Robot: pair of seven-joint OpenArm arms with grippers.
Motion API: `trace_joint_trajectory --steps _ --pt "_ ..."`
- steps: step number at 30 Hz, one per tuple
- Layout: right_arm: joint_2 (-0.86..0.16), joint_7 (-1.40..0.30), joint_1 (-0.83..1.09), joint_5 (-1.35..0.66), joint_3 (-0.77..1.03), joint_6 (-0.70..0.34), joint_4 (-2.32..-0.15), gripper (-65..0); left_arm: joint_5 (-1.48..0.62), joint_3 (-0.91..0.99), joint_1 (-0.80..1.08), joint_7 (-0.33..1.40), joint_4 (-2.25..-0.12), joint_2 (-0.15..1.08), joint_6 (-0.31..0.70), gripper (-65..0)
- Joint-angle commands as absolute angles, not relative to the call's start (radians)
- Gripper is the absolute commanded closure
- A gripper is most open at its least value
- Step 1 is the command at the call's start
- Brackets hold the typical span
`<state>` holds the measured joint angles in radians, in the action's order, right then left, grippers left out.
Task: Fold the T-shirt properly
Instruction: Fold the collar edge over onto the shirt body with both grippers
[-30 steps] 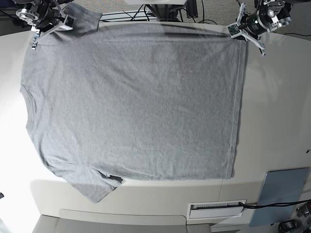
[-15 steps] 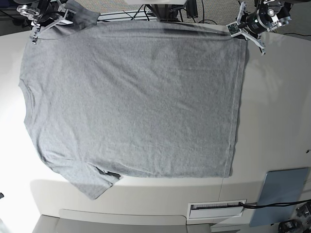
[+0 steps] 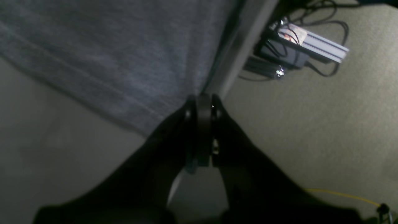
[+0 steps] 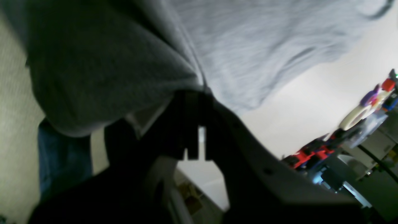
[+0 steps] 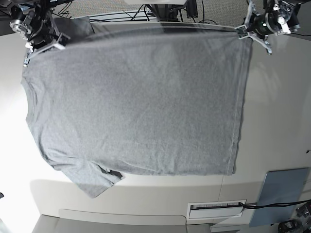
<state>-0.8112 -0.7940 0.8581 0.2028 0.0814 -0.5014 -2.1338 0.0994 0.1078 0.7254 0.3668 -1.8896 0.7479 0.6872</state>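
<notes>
The heather-grey T-shirt (image 5: 141,102) lies spread with a plain side up, neck opening toward the left and one sleeve (image 5: 92,182) at the near left. My left gripper (image 5: 243,30) is shut on the far right hem corner; the left wrist view shows the gripper (image 3: 203,102) pinching the T-shirt (image 3: 108,56) at the table's edge. My right gripper (image 5: 51,42) is shut on the far left shoulder. From the right wrist camera, that gripper (image 4: 194,93) clamps the T-shirt (image 4: 264,46), with the other sleeve (image 4: 93,77) hanging beside it.
A blue-grey pad (image 5: 282,194) lies at the near right, and a white labelled slot (image 5: 216,208) sits in the near edge. Cables (image 5: 126,14) and a power brick (image 3: 283,56) lie on the carpet beyond the table's far edge. Colourful clutter (image 4: 373,102) stands past the table's side.
The left gripper drew the hem corner right and farther back. The right gripper came nearer with the shoulder. The cloth is stretched tauter and its near hem slid slightly away.
</notes>
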Motion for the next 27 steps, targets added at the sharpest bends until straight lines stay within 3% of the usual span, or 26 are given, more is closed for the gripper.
trace_joint_trajectory --steps 1,18,22,27 --pt "-0.825 -0.799 0.849 0.216 0.094 -0.492 -2.147 0.0 0.092 0.133 0.728 0.366 -1.915 0.762 0.682 0.0" --pt "-0.823 -0.751 0.714 0.172 0.093 -0.480 -2.145 0.0 -0.028 0.155 0.550 0.374 -1.921 0.756 0.620 0.0" --pt "-0.822 -0.749 0.697 0.172 0.093 -0.471 -2.145 0.0 -0.031 0.155 0.518 0.373 -1.913 0.731 0.561 0.0" --pt "-0.822 -0.729 0.667 0.172 0.093 -0.466 -2.145 0.0 -0.030 0.155 0.458 0.358 -1.883 0.676 0.558 0.0"
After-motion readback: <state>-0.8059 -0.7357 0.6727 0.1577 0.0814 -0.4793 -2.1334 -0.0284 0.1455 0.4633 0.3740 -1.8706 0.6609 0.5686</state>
